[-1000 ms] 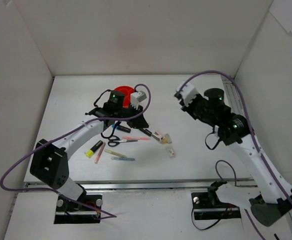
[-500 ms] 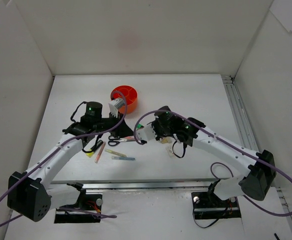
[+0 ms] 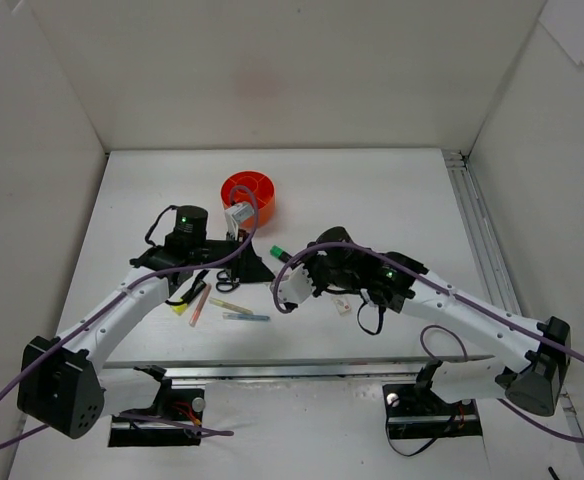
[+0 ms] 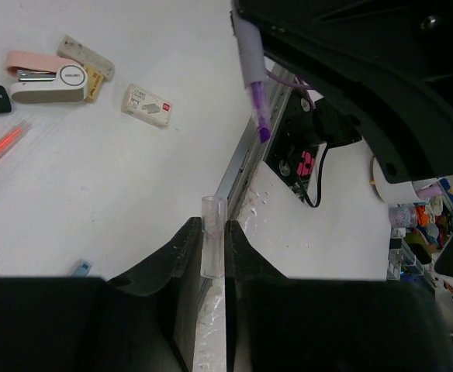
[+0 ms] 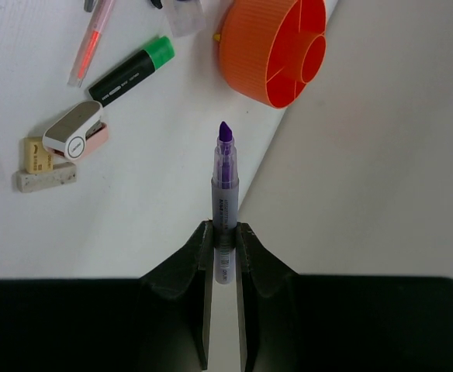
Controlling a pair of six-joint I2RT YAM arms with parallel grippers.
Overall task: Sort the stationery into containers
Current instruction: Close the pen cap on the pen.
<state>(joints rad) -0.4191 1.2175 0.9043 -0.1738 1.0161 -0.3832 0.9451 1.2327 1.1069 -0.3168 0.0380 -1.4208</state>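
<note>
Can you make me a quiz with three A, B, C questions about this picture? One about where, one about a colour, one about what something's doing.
1. Where is the green highlighter?
A) lying on the table beside the orange organiser
B) inside it
C) in an end effector
2. What colour is the tip of the marker?
A) red
B) purple
C) yellow
3. What is the right end effector doing?
A) wide open
B) shut on nothing
C) shut on the marker
Answers: 1 A, it lies flat, apart from the organiser. 2 B, the bare tip is purple. 3 C, both fingers squeeze its barrel.
</note>
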